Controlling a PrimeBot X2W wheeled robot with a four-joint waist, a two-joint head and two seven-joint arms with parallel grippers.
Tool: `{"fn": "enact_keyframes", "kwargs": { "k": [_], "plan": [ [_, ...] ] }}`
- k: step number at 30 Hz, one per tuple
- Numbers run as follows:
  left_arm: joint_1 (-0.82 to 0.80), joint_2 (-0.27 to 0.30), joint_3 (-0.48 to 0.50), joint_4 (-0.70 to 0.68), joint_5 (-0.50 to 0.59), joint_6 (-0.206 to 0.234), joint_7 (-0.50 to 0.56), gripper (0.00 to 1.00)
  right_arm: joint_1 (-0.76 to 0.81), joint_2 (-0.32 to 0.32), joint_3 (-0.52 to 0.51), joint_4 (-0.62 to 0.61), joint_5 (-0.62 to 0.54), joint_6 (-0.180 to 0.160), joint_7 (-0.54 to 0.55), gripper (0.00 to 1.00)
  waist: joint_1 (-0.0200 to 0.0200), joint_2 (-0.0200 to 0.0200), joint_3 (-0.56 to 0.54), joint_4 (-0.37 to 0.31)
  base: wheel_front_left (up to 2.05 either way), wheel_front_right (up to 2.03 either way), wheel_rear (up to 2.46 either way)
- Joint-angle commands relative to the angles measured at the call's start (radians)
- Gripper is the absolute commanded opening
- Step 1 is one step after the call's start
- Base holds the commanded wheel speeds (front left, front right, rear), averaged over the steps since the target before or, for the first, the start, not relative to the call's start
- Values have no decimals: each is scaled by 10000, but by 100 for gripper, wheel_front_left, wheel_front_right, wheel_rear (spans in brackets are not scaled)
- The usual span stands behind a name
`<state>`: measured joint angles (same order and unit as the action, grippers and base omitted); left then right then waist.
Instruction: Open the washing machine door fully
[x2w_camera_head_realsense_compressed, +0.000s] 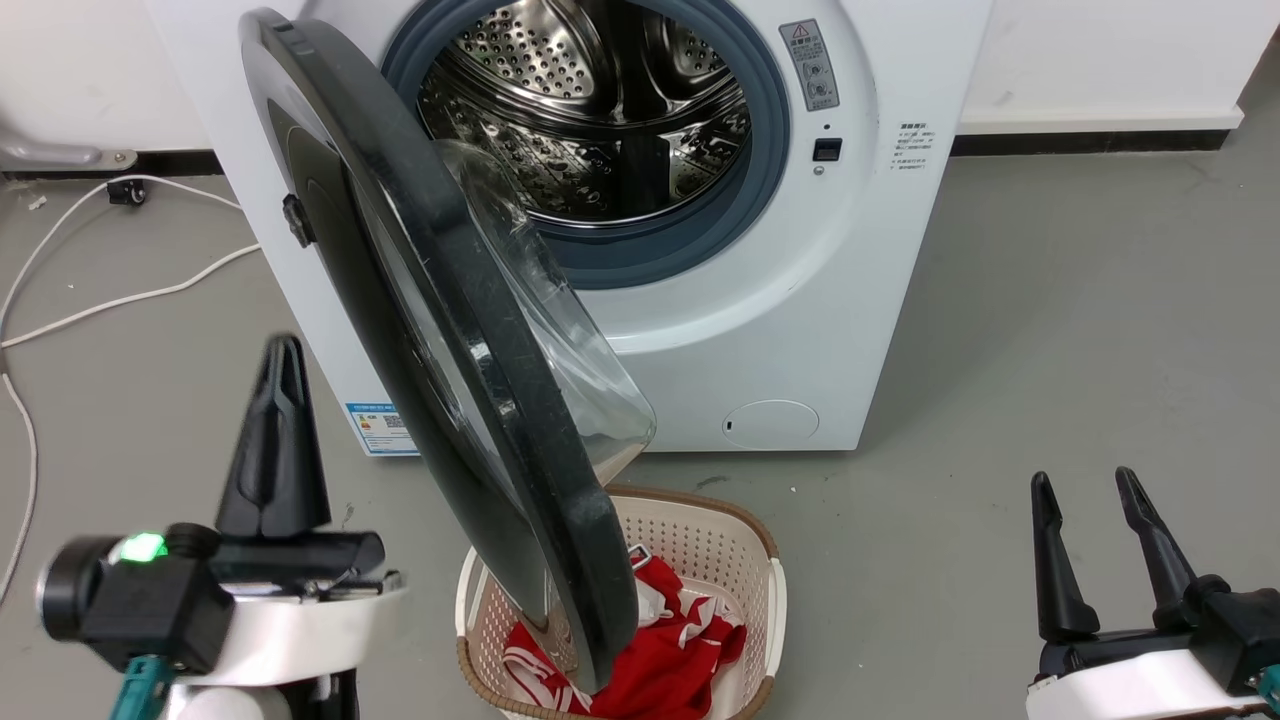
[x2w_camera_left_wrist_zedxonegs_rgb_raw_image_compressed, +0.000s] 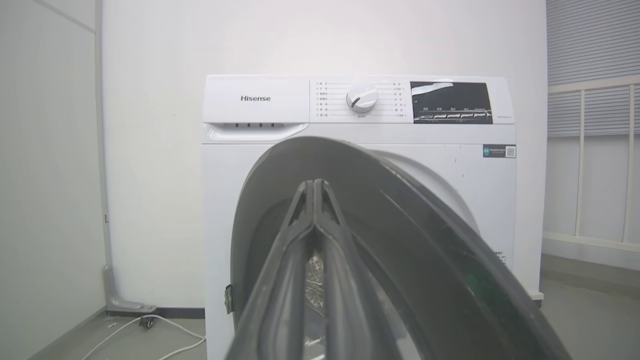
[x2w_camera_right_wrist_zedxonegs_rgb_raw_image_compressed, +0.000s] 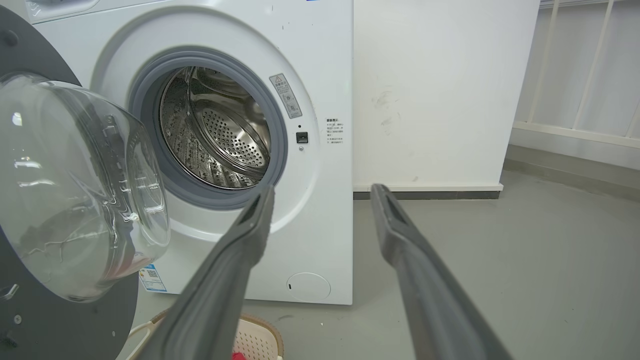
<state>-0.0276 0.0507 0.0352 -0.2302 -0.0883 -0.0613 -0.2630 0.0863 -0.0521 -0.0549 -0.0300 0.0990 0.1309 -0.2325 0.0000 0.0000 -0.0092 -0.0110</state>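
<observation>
The washing machine door is a glossy black disc with a bulging clear glass bowl. It stands swung out from the white washing machine, edge-on to me and hinged on the left. The steel drum lies exposed behind it. My left gripper is shut with nothing between its fingers and points up, just left of the door's outer face. In the left wrist view that gripper sits in front of the door's rim. My right gripper stands open at the lower right, away from the door. The right wrist view has the open gripper and the door's glass bowl.
A cream laundry basket holding red-and-white clothes stands on the floor under the door's lower edge. White cables trail over the grey floor at the left. A small round flap sits low on the machine front.
</observation>
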Motion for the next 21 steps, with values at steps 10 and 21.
{"fn": "enact_keyframes", "kwargs": {
  "k": [10,21],
  "plan": [
    [-1195,-7,-761,-3608,413,-155,-19,0,-134,35,-17,96,42,-3,67,100,0,0,12,-41,0,0,0],
    [51,228,-3891,-2884,-144,-601,246,0,-57,35,22,140,114,-3,152,100,0,0,-70,-224,0,0,0]
  ]
}}
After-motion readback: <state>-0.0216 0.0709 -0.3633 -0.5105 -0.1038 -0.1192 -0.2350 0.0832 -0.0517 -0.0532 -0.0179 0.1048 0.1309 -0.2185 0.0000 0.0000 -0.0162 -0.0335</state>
